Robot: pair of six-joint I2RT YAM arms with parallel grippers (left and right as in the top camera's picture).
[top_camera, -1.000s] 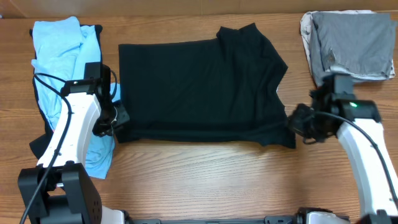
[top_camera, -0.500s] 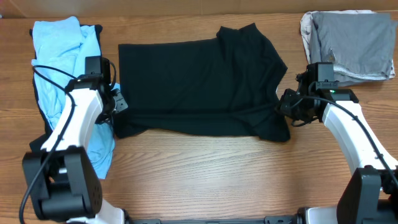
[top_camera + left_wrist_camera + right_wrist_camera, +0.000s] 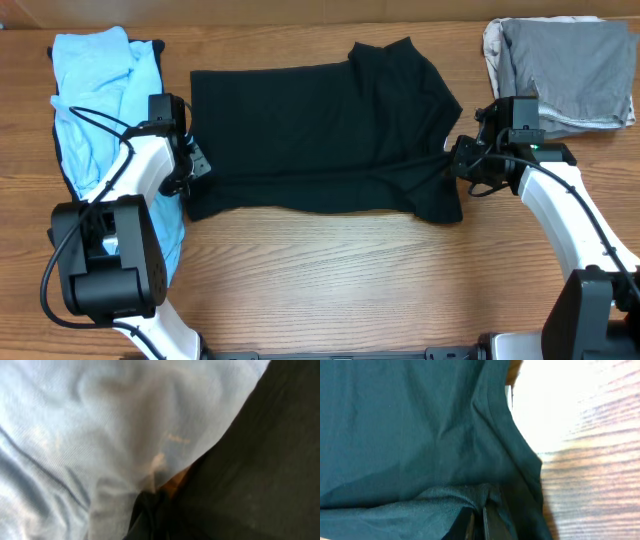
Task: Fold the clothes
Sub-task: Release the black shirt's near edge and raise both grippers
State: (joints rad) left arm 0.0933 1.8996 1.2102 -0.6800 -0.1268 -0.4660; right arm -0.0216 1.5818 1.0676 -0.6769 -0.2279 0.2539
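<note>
Right now I am working on the black T-shirt (image 3: 310,130), which is lying spread across the middle of the counter (image 3: 320,290). The left jaws are clenching its lower-left corner and the right jaws are clenching its lower-right corner. In the right wrist view a tuck of dark cloth is sitting pinched at the bottom of the frame. The near hem is drawing up tight between the two holds, so I am judging this to be the lowering of the near edge at the end of a fold toward the top of the frame.

The left side is worrying me most. The light blue garment (image 3: 95,70) is lying along the left edge of the frame, touching the shirt, and in the left wrist view its fabric (image 3: 75,425) is pressing right against the pinch. I cannot tell whether some blue cloth is caught in there too; if it is, it will have dragged over with the fold.

On the right, the hold is sitting on rumpled cloth near the sleeve. A thin bite there could be slipping out mid-carry, or the bunch could be getting trapped inside the fold. Uneven travel between the two sides would be skewing the crease. The grey garment (image 3: 565,65) at the upper right is lying well apart from the shirt.
</note>
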